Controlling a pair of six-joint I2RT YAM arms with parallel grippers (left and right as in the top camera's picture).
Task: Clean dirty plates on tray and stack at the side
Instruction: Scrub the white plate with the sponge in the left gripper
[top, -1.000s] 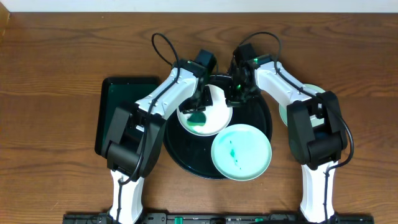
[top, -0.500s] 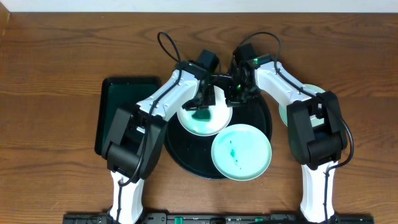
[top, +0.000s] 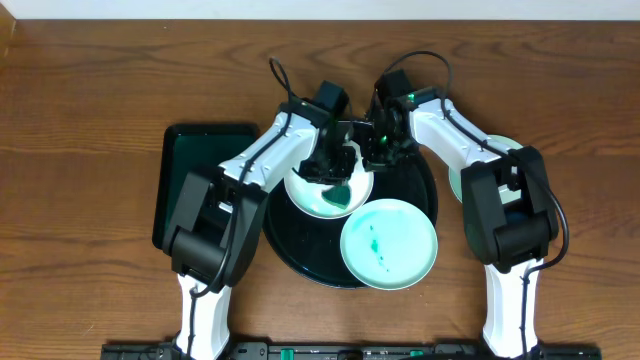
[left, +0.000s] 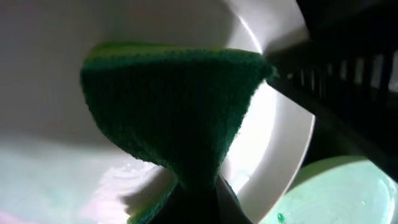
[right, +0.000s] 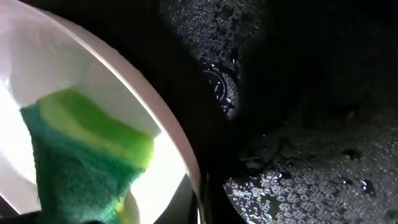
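Off to the left sits a dark green tray (top: 195, 185), well apart from the work. My left gripper (top: 337, 178) is pinched on a green sponge (top: 343, 196), whose broad end points toward me and presses on the white plate (top: 312, 200) at the far left of the black tray (top: 290, 245). A mint plate (top: 388, 243) overhangs the near-right rim. My right gripper (top: 378, 152) is at the white plate's far edge; its fingers are closed. A third plate (top: 458, 178) lies just right of the black tray.

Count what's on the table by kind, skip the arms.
Plates: 3 (plate under sponge, front plate, right plate partly behind the right arm)
Trays: 2 (black tray, green tray)
Sponge: 1
Total: 6
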